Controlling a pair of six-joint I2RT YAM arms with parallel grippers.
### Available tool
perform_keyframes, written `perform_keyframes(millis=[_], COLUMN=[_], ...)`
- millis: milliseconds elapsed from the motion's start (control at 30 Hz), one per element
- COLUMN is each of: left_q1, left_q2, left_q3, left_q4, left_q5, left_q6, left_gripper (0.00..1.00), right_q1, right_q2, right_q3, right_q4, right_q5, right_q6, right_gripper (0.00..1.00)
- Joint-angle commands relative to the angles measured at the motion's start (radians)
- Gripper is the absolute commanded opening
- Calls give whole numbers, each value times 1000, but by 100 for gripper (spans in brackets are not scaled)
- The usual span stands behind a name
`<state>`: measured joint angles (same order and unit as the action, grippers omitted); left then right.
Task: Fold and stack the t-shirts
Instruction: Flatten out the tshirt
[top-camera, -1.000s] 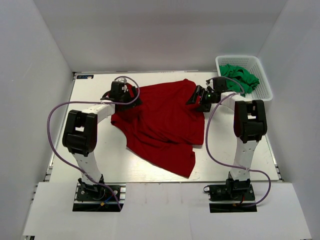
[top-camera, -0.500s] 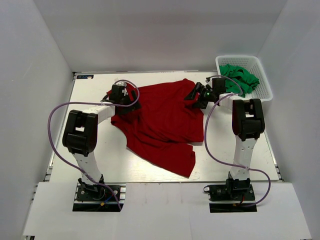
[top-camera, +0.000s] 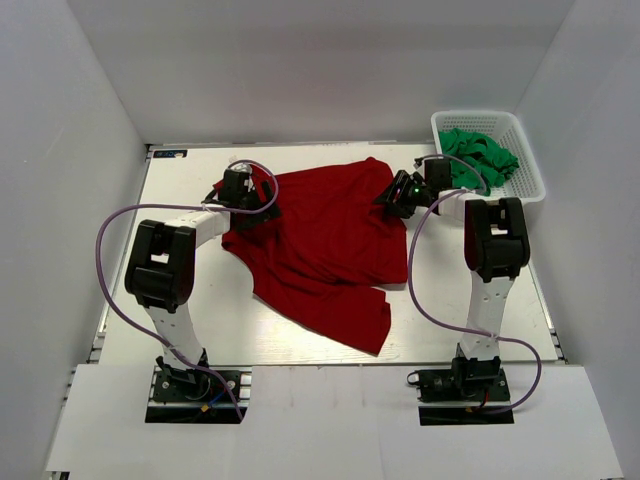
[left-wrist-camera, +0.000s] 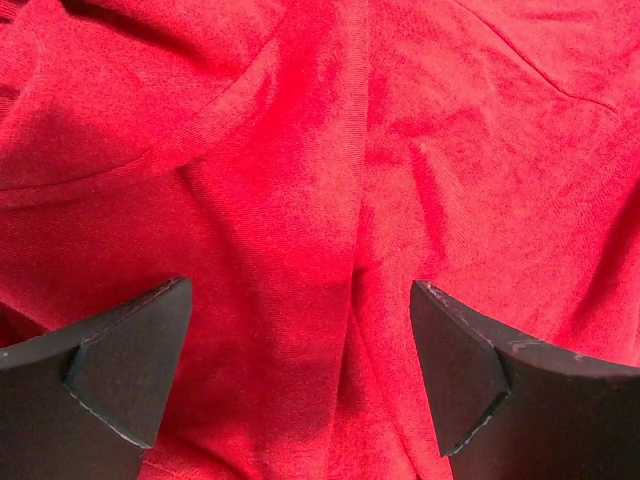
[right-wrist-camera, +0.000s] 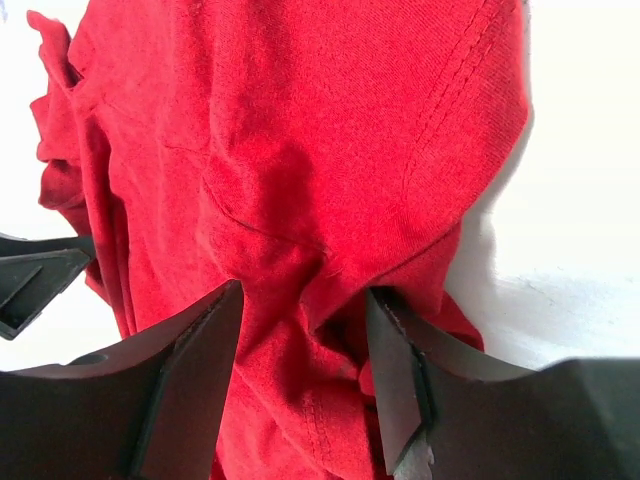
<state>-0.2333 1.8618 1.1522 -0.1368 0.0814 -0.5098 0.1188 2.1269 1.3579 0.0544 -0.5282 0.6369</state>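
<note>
One red t-shirt (top-camera: 320, 245) lies spread across the middle of the table (top-camera: 280, 335), collar end toward 12 o'clock and hem trailing to 5 o'clock, just short of the near edge. The green t-shirts (top-camera: 480, 152) sit heaped in the single white basket (top-camera: 475, 115) at 2 o'clock; their number cannot be told. There are two arms. The left gripper (left-wrist-camera: 298, 290) stands with fingers apart over the shirt's 10 o'clock shoulder, while the right gripper (right-wrist-camera: 303, 292) is closing on a bunched fold at the 2 o'clock sleeve. Bare table shows at 7 to 9 o'clock and along 3 to 4 o'clock. Against a second ago, the right gripper has edged toward 12 o'clock — the shirt's outline is much the same.
</note>
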Motion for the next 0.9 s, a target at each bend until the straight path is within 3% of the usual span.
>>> perform_keyframes(millis=[0,433,733,867], left_q1=[-4,-4,-4,-4], left_q2=[-12,-12,8,-1], left_q3=[-5,-14,-20,-54], left_q4=[-4,-4,-78,-96], left_q5=[-22,-22,-34,-34], left_q6=[-6,-15,4,-9], left_gripper=[100,100,100,100], right_q1=[-4,-5,-16,-16], right_q2=[-94,-137,-148,-156], right_q3=[-11,-37,-71,-143], right_q4=[-5,9,-185,-228], right_q5=[8,-75,121,122], right_q6=[-34,-31,-94,-137], right_gripper=[58,59,59,59])
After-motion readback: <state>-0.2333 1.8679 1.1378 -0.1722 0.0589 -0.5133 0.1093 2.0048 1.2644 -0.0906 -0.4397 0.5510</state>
